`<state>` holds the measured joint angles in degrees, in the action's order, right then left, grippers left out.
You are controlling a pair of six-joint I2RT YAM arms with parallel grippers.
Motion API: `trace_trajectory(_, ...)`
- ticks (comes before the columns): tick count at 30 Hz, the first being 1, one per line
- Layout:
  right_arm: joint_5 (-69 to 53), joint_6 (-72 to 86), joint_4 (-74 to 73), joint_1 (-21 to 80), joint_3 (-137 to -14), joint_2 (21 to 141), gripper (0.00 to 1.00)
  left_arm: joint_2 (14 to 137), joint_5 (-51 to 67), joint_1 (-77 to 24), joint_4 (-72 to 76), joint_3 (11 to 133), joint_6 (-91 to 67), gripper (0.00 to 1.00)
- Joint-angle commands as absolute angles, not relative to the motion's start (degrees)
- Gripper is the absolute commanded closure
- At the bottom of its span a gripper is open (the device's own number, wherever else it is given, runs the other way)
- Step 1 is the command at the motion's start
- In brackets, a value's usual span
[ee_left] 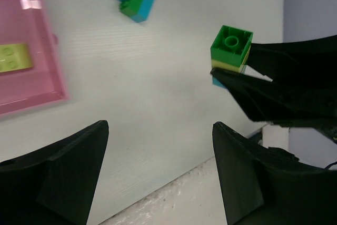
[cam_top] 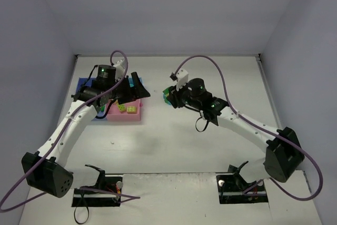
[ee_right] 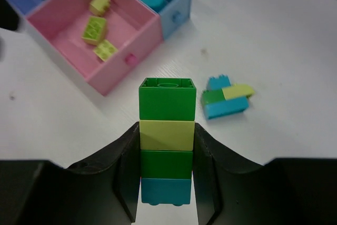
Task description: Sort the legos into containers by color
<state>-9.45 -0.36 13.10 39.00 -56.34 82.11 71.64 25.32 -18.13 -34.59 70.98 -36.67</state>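
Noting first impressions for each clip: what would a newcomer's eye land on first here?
The four-brick stack, green, yellow-green, green, teal, clamped upright in the right gripper. Next, the pink tray holding three yellow-green bricks, and a small brick clump loose on the table nearby.

A white table point(cam_top: 210, 146) with a matte, faintly ribbed surface carries everything. Toward its far left sits a set of three joined shallow trays: a blue tray point(ee_right: 18, 1), a square pink tray point(ee_right: 124, 75) beside it, and a narrow light-blue tray point(ee_right: 176, 17) on the pink one's other side. A small clump of bricks point(ee_right: 225, 97), teal, dark green and yellow-green pressed together, lies on the bare tabletop near the light-blue tray, apart from it.
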Motion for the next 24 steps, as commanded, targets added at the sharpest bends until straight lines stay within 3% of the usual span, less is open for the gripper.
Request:
trace_trajectory(1, -12.48, -0.35, 20.21, 42.09, -55.81, 77.79, 1.00, 71.89, 30.05, -21.09, -25.41, 74.36, -41.74, 0.27)
trace_trajectory(11, -16.00, -0.97, 20.39, 44.56, -58.36, 75.76, 1.00, 72.07, 29.71, -26.19, -16.18, 74.27, -44.30, 0.27)
trace_trajectory(20, -18.46, -0.44, 20.92, 44.65, -59.06, 75.41, 1.00, 74.71, 28.13, -28.30, -16.88, 74.18, -43.16, 0.28)
trace_trajectory(24, -19.25, 0.00, 21.62, 44.56, -58.62, 74.88, 1.00, 75.15, 27.16, -28.74, -16.61, 73.92, -42.80, 0.34)
